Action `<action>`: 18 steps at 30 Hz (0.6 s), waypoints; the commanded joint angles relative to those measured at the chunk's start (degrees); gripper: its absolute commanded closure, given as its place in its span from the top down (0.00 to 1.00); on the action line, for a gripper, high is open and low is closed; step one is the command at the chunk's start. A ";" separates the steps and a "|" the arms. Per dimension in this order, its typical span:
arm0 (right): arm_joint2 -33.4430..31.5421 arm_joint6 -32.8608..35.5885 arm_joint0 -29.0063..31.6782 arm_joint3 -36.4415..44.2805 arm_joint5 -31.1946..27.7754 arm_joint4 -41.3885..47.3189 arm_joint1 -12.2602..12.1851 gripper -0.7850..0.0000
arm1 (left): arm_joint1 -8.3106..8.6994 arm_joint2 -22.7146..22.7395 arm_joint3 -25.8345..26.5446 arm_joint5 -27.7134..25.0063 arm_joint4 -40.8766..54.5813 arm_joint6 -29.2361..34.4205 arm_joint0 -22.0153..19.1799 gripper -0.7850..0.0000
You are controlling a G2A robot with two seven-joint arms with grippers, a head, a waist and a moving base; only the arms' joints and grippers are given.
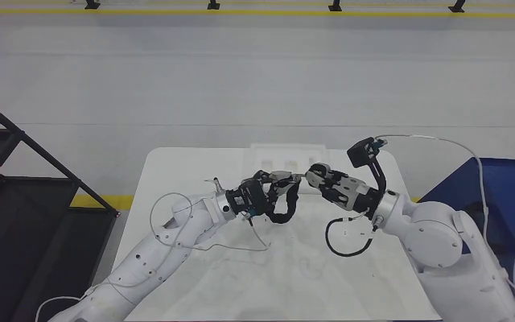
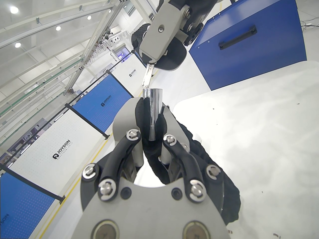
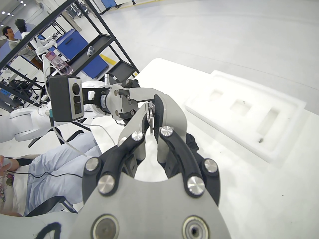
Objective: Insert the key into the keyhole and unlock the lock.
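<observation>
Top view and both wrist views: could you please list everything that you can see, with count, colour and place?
lock: one, chrome cylinder with a black cable, held above the table in the left gripper.
key: one, silver, in the right gripper, its tip at the lock's end.
foam tray: one, white, three recesses, at the table's far edge.
table: one, white, beneath both arms.
cabinet: one, blue, beside the table on the robot's right.
shelf rack: one, black, beside the table on the robot's left.
left gripper: one, grey and black, shut on the lock.
right gripper: one, grey and black, shut on the key.
</observation>
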State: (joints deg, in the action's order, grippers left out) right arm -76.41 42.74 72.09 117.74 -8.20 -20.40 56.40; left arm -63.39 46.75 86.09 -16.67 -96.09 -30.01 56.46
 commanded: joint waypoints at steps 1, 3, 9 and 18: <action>-0.05 0.20 0.06 0.11 0.17 0.06 0.00 0.00 | -0.07 0.17 0.05 0.31 -0.53 0.05 0.14 0.00; -0.16 0.48 0.23 0.42 0.45 0.07 -0.02 0.00 | -0.13 0.40 0.06 0.85 -1.24 0.12 0.31 0.00; -0.60 2.71 1.11 2.09 2.09 0.07 -0.17 0.00 | -0.19 1.11 0.12 2.59 -4.64 -1.36 0.74 0.00; -1.11 3.76 1.89 3.62 2.98 -0.44 -0.30 0.00 | -0.31 1.80 0.35 3.44 -8.39 -2.51 1.41 0.00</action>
State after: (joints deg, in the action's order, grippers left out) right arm -77.50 46.56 73.98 121.34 -5.16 -20.79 56.11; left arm -63.69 48.51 86.41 -13.24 -104.24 -32.58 57.83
